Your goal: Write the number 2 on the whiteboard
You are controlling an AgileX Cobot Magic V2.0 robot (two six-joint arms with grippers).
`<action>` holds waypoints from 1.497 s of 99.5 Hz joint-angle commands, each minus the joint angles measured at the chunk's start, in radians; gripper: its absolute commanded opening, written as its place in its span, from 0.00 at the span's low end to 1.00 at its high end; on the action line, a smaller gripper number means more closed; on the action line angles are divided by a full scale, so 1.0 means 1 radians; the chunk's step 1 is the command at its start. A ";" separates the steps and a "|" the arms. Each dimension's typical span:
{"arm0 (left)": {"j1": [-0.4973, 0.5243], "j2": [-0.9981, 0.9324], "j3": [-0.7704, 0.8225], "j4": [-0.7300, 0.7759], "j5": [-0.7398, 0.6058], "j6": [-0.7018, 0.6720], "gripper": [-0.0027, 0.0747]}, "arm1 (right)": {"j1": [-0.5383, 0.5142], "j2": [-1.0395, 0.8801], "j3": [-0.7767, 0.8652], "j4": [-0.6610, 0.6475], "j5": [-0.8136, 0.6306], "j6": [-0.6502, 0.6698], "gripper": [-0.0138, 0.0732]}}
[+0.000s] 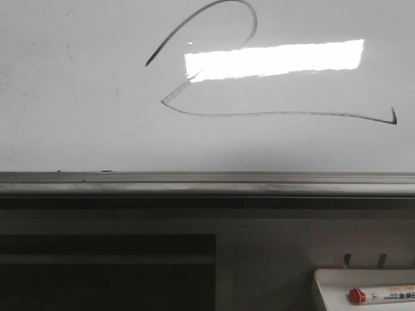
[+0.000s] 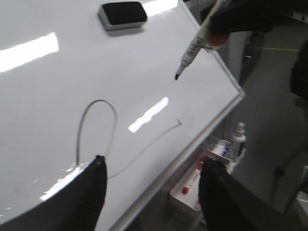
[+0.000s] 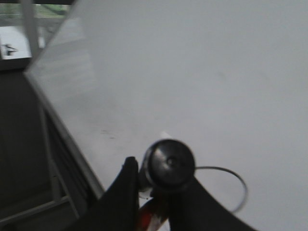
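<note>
The whiteboard point(image 1: 78, 97) fills the upper half of the front view, with the number 2 point(image 1: 259, 115) drawn on it as a thin dark stroke: curved top, long base line and a small end tick. The 2 also shows in the left wrist view point(image 2: 96, 101). My right gripper point(image 2: 226, 21) is shut on a marker point(image 2: 192, 45) whose dark tip points at the board, apart from the stroke's end. In the right wrist view the marker point(image 3: 168, 163) is seen end-on between the shut fingers of the right gripper point(image 3: 159, 178). My left gripper point(image 2: 155, 163) is open and empty near the board's ledge.
A grey metal ledge point(image 1: 194, 188) runs along the board's edge. A small white tray point(image 1: 331, 278) with a red-capped marker point(image 1: 382, 296) hangs below at the right. A black eraser point(image 2: 122, 14) sits on the board. A small bottle point(image 2: 238, 137) stands by the tray.
</note>
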 commanded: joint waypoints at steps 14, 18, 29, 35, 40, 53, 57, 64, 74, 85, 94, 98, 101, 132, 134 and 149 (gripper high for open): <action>0.001 0.179 -0.112 -0.288 0.098 0.256 0.55 | 0.218 0.084 -0.064 0.026 -0.010 -0.019 0.08; 0.001 0.203 -0.123 -0.295 0.098 0.259 0.53 | 0.253 0.102 -0.068 0.026 -0.017 -0.019 0.08; 0.001 0.266 -0.140 -0.328 0.156 0.259 0.50 | 0.414 0.163 -0.068 0.026 -0.100 -0.028 0.08; 0.001 0.281 -0.140 -0.338 0.194 0.259 0.50 | 0.458 0.178 -0.068 0.026 -0.135 -0.046 0.08; 0.001 0.294 -0.140 -0.340 0.225 0.259 0.50 | 0.499 0.190 -0.068 0.026 -0.165 -0.048 0.08; 0.001 0.311 -0.140 -0.342 0.249 0.259 0.50 | 0.541 0.210 -0.068 0.026 -0.200 -0.052 0.08; 0.001 0.313 -0.140 -0.342 0.249 0.259 0.50 | 0.545 0.214 -0.068 0.026 -0.202 -0.052 0.08; 0.001 0.320 -0.140 -0.342 0.249 0.259 0.46 | 0.545 0.216 -0.068 0.040 -0.204 -0.052 0.08; 0.001 0.329 -0.140 -0.342 0.249 0.259 0.36 | 0.545 0.216 -0.073 0.042 -0.204 -0.052 0.08; 0.001 0.341 -0.140 -0.342 0.249 0.259 0.20 | 0.545 0.216 -0.091 0.042 -0.196 -0.052 0.08; 0.001 0.350 -0.140 -0.342 0.245 0.274 0.05 | 0.545 0.216 -0.103 0.042 -0.193 -0.052 0.08; 0.001 0.351 -0.140 -0.342 0.243 0.282 0.01 | 0.545 0.216 -0.105 0.042 -0.193 -0.052 0.08; 0.001 0.353 -0.140 -0.342 0.238 0.282 0.01 | 0.545 0.216 -0.105 0.042 -0.193 -0.052 0.08; 0.001 0.360 -0.140 -0.342 0.198 0.284 0.01 | 0.545 0.218 -0.105 0.044 -0.250 -0.052 0.44; 0.001 0.360 -0.140 -0.342 0.192 0.284 0.01 | 0.543 0.218 -0.105 0.043 -0.269 -0.052 0.51; 0.001 0.358 -0.140 -0.332 0.078 0.275 0.01 | 0.528 0.178 -0.105 0.040 -0.402 -0.052 0.83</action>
